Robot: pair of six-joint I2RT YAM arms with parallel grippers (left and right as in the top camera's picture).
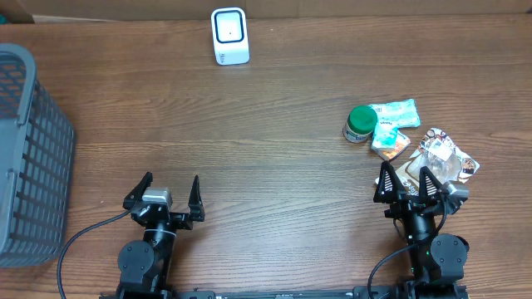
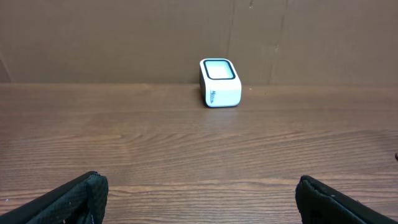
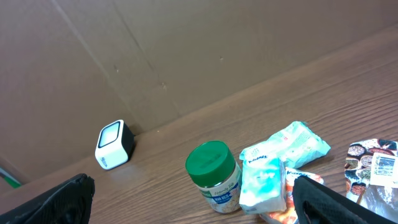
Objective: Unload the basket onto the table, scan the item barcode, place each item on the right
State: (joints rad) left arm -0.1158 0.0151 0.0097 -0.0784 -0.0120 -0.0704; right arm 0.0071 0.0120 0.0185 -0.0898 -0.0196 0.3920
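- The items to scan lie in a small pile on the right side of the table (image 1: 274, 149), just ahead of the right arm.
- A little jar with a green lid (image 1: 360, 124) stands upright at the left edge of the pile.
- A pale green packet (image 1: 396, 111) lies just beside the jar, on the side farther from the arms.
- A small white and teal packet (image 1: 386, 135) lies against the jar on its right. It rests partly on an orange packet (image 1: 399, 149).
- A crinkled bag with dark printed pictures (image 1: 446, 158) lies at the right end of the pile. A white label shows on it in the right wrist view, too small to read.
- The scanner (image 1: 230, 36), a small white box with a dark-rimmed window on top, stands at the far edge of the table. It is well apart from the pile and close to a brown cardboard wall (image 2: 124, 37).
- The right gripper (image 1: 406, 170) has its jaws spread wide and holds nothing. Its fingertips are at the near edge of the pile, by the orange packet and the printed bag; I cannot tell whether they touch.
- The left gripper (image 1: 172, 179) is also spread wide and holds nothing. It is over bare wood, facing the scanner from well back.
- A grey mesh basket (image 1: 25, 158) stands at the left edge of the table.
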